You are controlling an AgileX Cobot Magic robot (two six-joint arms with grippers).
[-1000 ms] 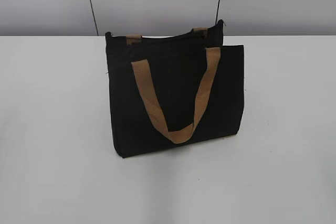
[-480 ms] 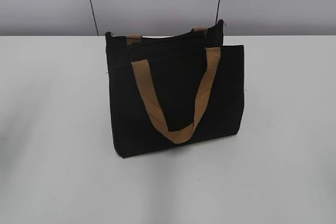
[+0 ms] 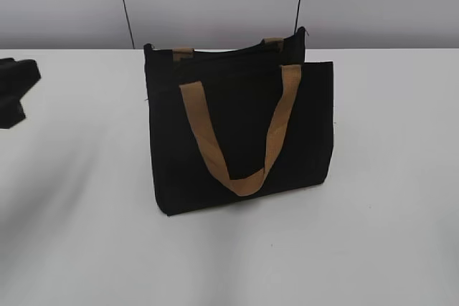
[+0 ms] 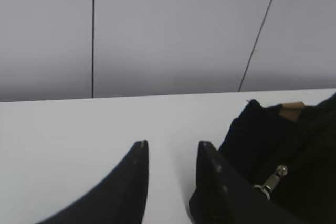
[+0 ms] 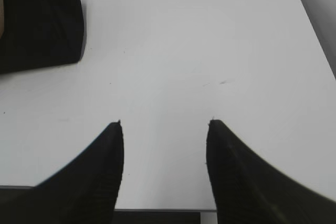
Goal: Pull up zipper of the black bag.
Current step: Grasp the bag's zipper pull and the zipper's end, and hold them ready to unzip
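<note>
text: none legible | labels, brands, numbers, signs: none found in any of the three views | black bag point(image 3: 240, 137): plain fabric, no print made out | zipper point(image 4: 272, 180): any marking on the metal pull possibly too small and blurred to be read

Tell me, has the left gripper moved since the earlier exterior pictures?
Yes. The left gripper now shows at the left edge of the table, left of the black bag; earlier it was out of view.
</note>
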